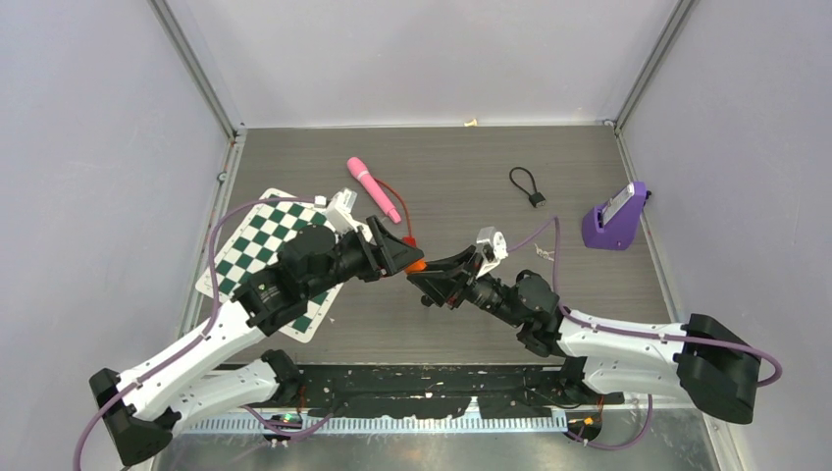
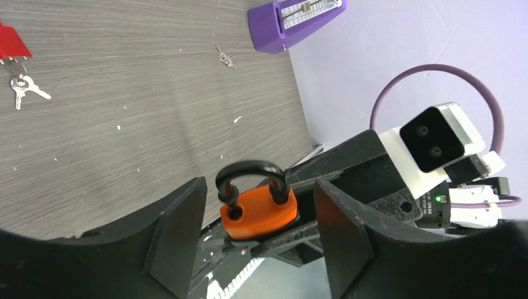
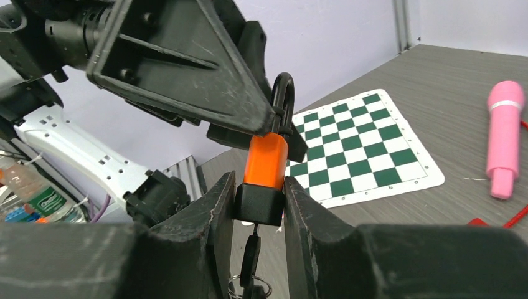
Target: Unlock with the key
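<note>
An orange padlock (image 3: 266, 161) with a black base and black shackle (image 3: 283, 93) is held in the air between the two arms. My right gripper (image 3: 260, 202) is shut on the black base. A black-headed key (image 3: 251, 255) sticks out of the bottom, with a ring hanging from it. My left gripper (image 2: 258, 205) is open, one finger on each side of the padlock (image 2: 258, 212) and not touching it. One leg of the shackle (image 2: 249, 169) sits just above its hole in the orange body. In the top view the padlock (image 1: 416, 265) is mid-table.
A green-and-white chessboard mat (image 1: 265, 250) lies on the left and a pink cylinder (image 1: 374, 188) with a red cord behind it. A black cable loop (image 1: 527, 184) and a purple box (image 1: 616, 218) are at back right. Loose keys (image 2: 23, 87) lie on the table.
</note>
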Controlling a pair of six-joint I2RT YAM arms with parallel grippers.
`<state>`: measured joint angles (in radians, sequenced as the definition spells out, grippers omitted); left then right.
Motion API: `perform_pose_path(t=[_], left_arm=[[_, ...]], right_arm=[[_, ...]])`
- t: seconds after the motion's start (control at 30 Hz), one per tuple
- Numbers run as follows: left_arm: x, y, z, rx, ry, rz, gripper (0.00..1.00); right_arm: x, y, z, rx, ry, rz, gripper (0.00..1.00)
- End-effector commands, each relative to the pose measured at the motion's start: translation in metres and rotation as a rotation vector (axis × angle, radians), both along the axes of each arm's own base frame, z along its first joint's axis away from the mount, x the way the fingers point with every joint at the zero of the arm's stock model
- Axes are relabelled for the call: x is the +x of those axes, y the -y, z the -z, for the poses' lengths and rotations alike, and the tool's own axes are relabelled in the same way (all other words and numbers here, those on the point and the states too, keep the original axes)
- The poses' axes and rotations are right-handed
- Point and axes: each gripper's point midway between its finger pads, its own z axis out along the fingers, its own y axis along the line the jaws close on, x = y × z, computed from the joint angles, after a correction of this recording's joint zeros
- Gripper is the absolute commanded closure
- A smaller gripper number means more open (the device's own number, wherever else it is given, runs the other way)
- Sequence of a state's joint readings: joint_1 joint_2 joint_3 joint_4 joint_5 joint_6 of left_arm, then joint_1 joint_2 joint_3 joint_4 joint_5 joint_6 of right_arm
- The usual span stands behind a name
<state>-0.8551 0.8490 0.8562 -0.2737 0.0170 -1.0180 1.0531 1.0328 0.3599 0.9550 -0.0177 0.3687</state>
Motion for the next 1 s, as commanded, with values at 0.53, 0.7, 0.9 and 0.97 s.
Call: perform_pose_path(t=[0.53,0.7,0.9,0.97], left_arm=[[0.014,-0.043,0.009,0.311,-0.058,-0.141,0.76],[0.01,-0.04,0.021,0.345,-0.09,-0.106,0.52],[0.01,-0.034,0.017,0.281,-0.11,-0.094,0.55],[0.008,-0.032,0.014,0.266,-0.106,-0.079,0.56]], right_arm=[[0.034,0.003,0.034,-0.374,0.08,0.155,0.95],[0.059,0.022,0.055,-0.53,0.074,0.309,0.95],[0.062,0.027,0.057,-0.507,0.045,0.348,0.95],[0.069,0.034,0.064,-0.543,0.029,0.394,0.95]])
